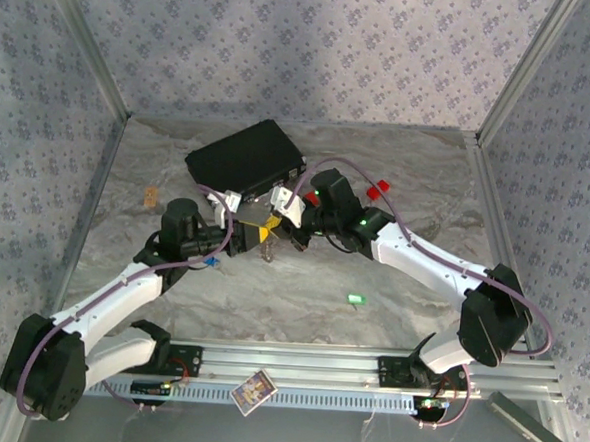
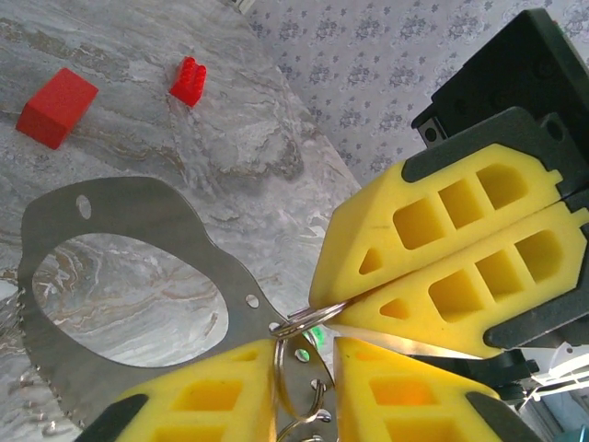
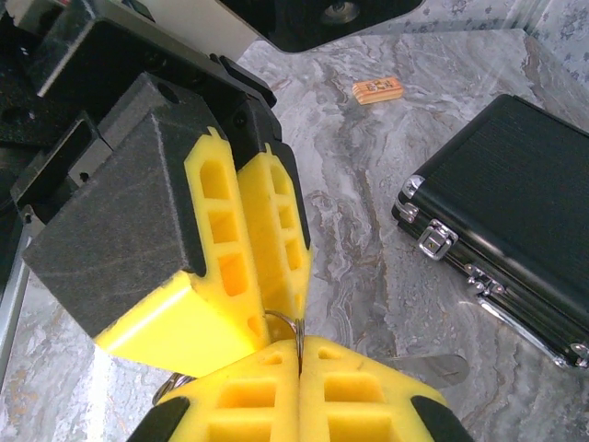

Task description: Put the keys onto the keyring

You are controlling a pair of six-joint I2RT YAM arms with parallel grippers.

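Starting at the left: the blue-headed key (image 1: 210, 263) is lying on the bench (image 1: 270, 305) just beside the left arm, at about 8 o'clock from where the two arms are meeting. The left fingers (image 2: 212, 401) are sitting close together with a narrow gap. The tail of a flat metal plate (image 2: 138, 207) and the keyring (image 2: 308, 319) are running through that gap, but whether they are truly clamping, I cannot tell.

Centre of the bench now: the keyring, thin silvery wire loops, is being held up off the surface. The right fingers (image 2: 442, 249) are pressed together, pinching the ring wire at their very tips. Further right, the green-headed key (image 1: 354, 300) is lying alone at 4 o'clock from the pinch, well apart.

Here is the worry. That wire is riding on the outermost edge of soft foam, so any twist or tug is likely risking a slip, and the plate's weight would be dragging the ring down with it. The two sets of fingers are also crowding each other, so a small misjudged move could be knocking them together. And neither key is on the ring yet. Going for one is probably meaning letting go with one side, and that is when the ring could be swinging or dropping.
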